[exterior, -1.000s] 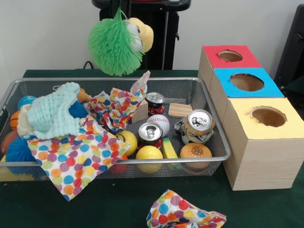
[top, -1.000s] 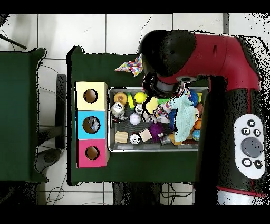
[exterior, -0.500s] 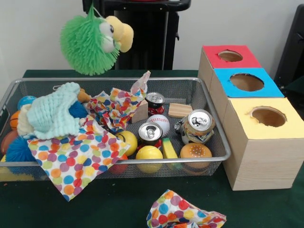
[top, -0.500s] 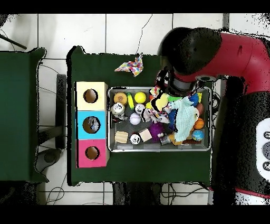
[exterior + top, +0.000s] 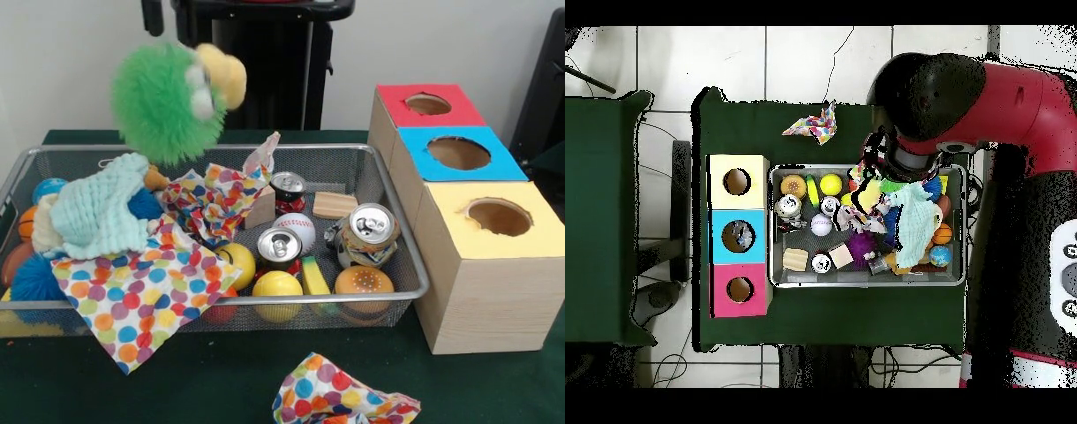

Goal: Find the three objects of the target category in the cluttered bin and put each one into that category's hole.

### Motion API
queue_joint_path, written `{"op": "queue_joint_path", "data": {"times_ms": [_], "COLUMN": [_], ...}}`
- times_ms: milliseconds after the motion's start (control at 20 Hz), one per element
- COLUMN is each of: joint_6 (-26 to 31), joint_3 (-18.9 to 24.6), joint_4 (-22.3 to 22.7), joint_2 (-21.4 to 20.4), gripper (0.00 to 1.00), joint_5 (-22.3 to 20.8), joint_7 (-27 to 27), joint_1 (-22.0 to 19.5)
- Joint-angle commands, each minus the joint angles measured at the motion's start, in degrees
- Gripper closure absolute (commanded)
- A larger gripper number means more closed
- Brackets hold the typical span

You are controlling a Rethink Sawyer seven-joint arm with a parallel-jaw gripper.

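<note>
A shaggy bright green toy [image 5: 166,104] with a pale yellow beak sits at the upper left of the front frame. The bin [image 5: 402,256] is silver wire mesh. Inside it, a mint-green knitted cloth [image 5: 101,214] lies at the left, beside a white cloth with orange, blue, yellow and pink dots [image 5: 137,296]. A second dotted cloth [image 5: 340,395] lies on the dark green table [image 5: 494,389] at the bottom. Two yellow balls [image 5: 276,291], a white baseball with red stitching [image 5: 298,228] and silver-topped cans [image 5: 366,231] fill the middle. At the right, the wood-coloured boxes have red [image 5: 428,106], blue [image 5: 457,155] and yellow [image 5: 496,219] tops. In the overhead frame the arm [image 5: 1005,100] is red and black
</note>
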Motion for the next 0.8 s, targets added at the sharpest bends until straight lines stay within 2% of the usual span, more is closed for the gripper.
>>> {"op": "queue_joint_path", "data": {"times_ms": [50,100,550,800], "joint_6": [-2.97,-3.14,-16.16,-21.47], "joint_3": [3.28,2.94,1.22,-0.81], "joint_4": [4.69,5.28,17.54,22.56], "joint_2": [0.77,0.73,-1.90,-3.93], "gripper": [0.00,0.00,0.00,0.00], "joint_5": [-2.50,-2.46,-2.15,-4.22], "joint_7": [-14.81,-14.02,-9.60,-5.42], "joint_1": [-0.23,-0.16,-0.42,1.82]}}
